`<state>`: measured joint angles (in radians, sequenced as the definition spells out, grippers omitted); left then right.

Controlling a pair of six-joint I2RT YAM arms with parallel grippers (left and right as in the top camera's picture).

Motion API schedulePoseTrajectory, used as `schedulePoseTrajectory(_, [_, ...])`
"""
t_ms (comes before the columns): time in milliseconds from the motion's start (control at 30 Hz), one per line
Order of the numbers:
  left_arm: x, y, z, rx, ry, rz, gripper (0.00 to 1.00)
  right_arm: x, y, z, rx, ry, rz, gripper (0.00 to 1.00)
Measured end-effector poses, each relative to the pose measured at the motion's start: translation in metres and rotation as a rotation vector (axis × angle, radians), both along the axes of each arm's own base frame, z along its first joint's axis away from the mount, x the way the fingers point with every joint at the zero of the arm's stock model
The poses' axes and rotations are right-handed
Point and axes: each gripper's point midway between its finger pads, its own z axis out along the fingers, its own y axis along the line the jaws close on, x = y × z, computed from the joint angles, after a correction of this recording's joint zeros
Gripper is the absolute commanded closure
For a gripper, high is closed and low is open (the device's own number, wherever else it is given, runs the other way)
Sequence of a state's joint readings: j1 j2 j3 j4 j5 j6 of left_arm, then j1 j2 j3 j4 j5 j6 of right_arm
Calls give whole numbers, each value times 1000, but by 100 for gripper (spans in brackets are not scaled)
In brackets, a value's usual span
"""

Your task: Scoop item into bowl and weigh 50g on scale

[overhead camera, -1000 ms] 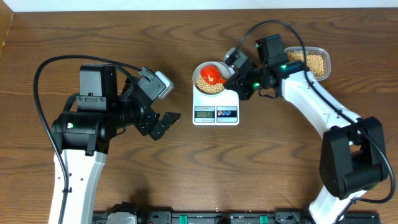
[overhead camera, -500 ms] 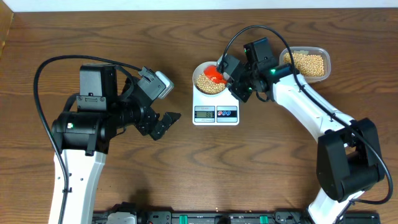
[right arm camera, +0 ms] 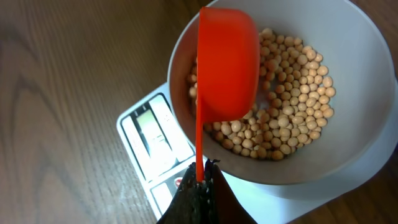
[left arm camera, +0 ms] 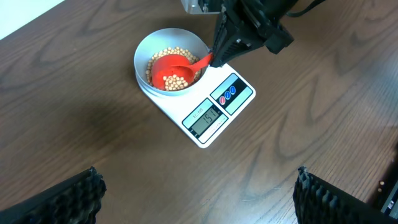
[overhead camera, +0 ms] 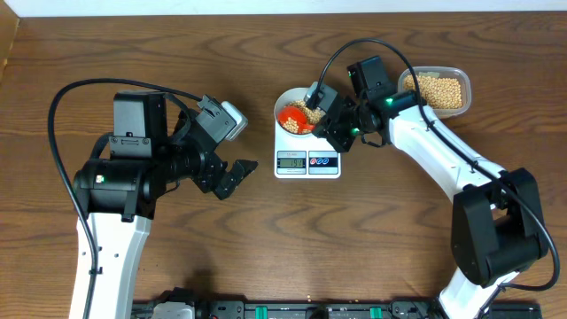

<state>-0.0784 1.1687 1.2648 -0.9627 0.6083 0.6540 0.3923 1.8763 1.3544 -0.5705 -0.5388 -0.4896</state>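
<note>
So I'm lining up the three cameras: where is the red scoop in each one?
Overhead: scoop upper centre, in the bowl on the scale.
Left wrist: scoop upper left of centre, in the bowl.
Right wrist: scoop top centre, over the beans.
Shared landmark: the white bowl.

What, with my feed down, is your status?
Left tool open, empty. Right tool shut on red scoop, dipped in bowl. Beans in bowl, on scale. Nothing in the way.
</note>
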Motion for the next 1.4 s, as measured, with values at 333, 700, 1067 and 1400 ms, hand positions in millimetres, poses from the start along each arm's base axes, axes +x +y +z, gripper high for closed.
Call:
schedulePoseTrajectory(333, [0, 0, 0, 0, 0, 0, 1, 13, -21, 12, 129, 109, -122, 99])
schedulePoseTrajectory(700, [0, 0, 0, 0, 0, 0, 1, 18, -42, 38, 345, 215, -156, 99])
schedulePoseTrajectory(1067, [0, 0, 0, 0, 0, 0, 1, 28, -64, 47, 410, 235, -203, 99])
schedulePoseTrajectory(1400, [0, 0, 0, 0, 0, 0, 1, 26, -64, 52, 443, 245, -188, 99])
